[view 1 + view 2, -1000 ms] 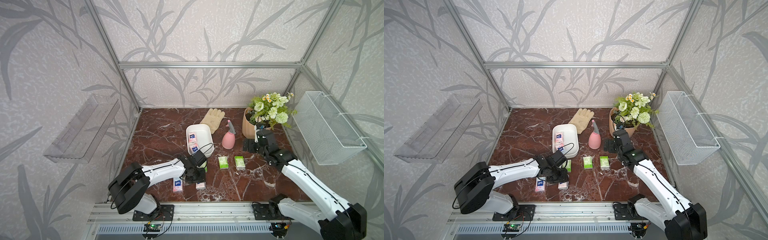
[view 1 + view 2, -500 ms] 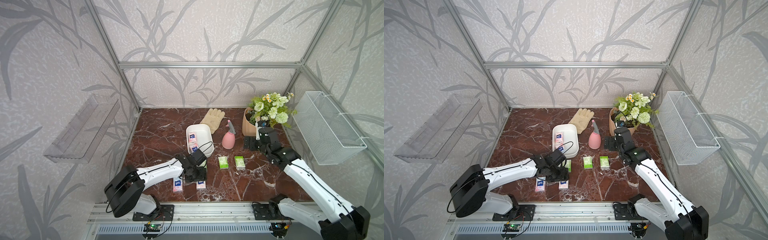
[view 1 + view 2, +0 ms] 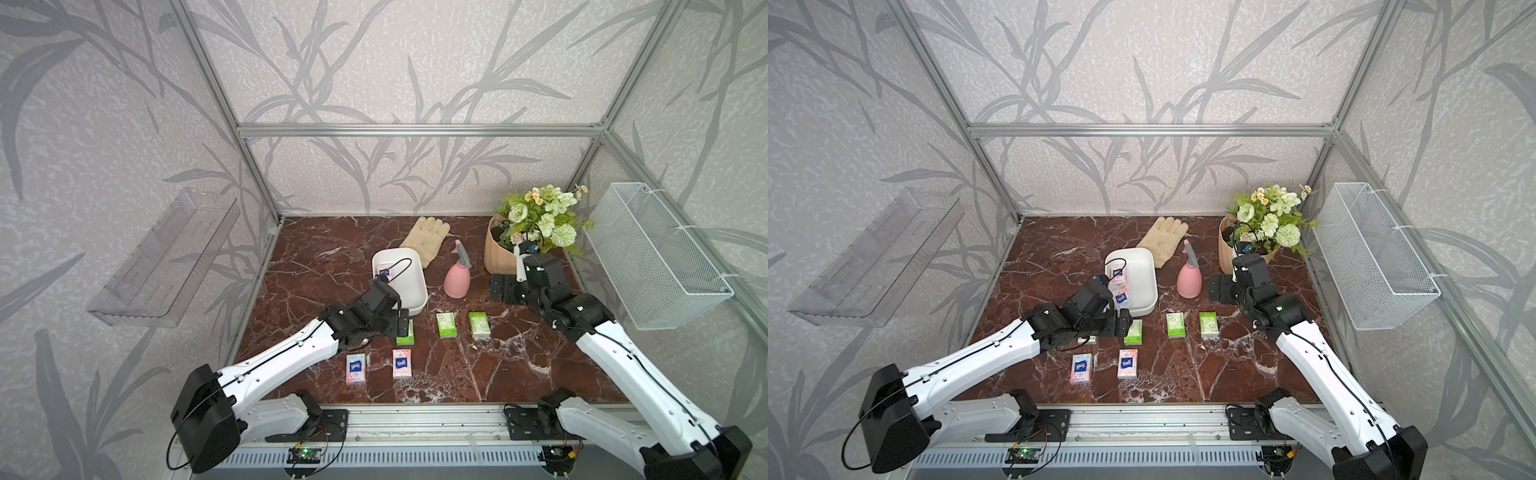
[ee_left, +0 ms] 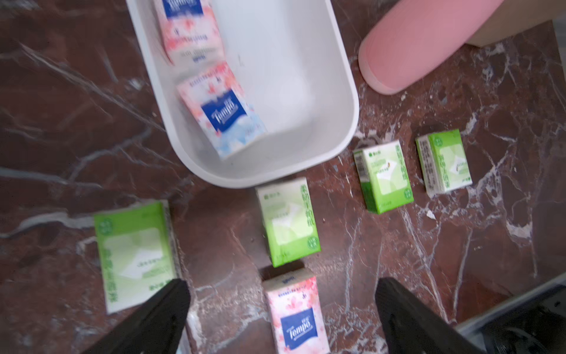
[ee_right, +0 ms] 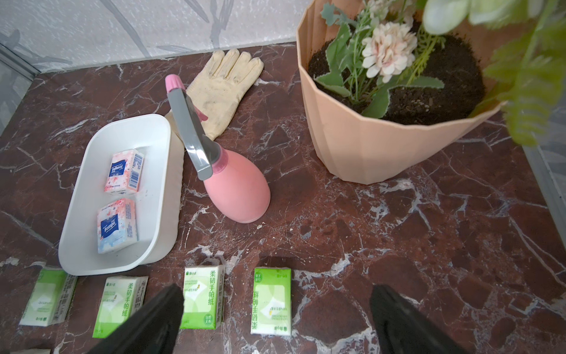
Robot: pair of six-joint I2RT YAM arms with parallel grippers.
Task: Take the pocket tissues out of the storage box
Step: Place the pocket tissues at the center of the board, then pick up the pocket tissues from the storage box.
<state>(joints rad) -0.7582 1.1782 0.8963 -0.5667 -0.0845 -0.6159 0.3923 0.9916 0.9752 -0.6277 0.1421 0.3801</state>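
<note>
The white storage box [image 3: 420, 286] [image 5: 76, 245] holds two pink pocket tissues [image 5: 124, 171] [image 5: 116, 225], also seen in the left wrist view [image 4: 222, 112]. Several green-and-white packs [image 3: 446, 325] [image 3: 479, 324] [image 4: 288, 223] [image 4: 134, 254] lie in a row on the marble in front of the box. Two pink packs [image 3: 356, 369] [image 3: 401, 364] lie nearer the front edge. My left gripper [image 3: 392, 326] [image 4: 281, 286] hangs open and empty just in front of the box, above the green row. Beside the spray bottle, my right gripper [image 3: 500, 289] [image 5: 277, 291] is open and empty.
A pink spray bottle [image 3: 457, 278] stands right of the box, with a cream glove [image 3: 426, 239] behind and a potted flower plant [image 3: 505, 253] at the back right. A wire basket [image 3: 652, 257] hangs on the right wall and a clear shelf [image 3: 166, 257] on the left wall.
My left gripper has opened, leaving a pink pack on the marble near the front, and has lifted off it towards the box. The right arm has barely shifted.
</note>
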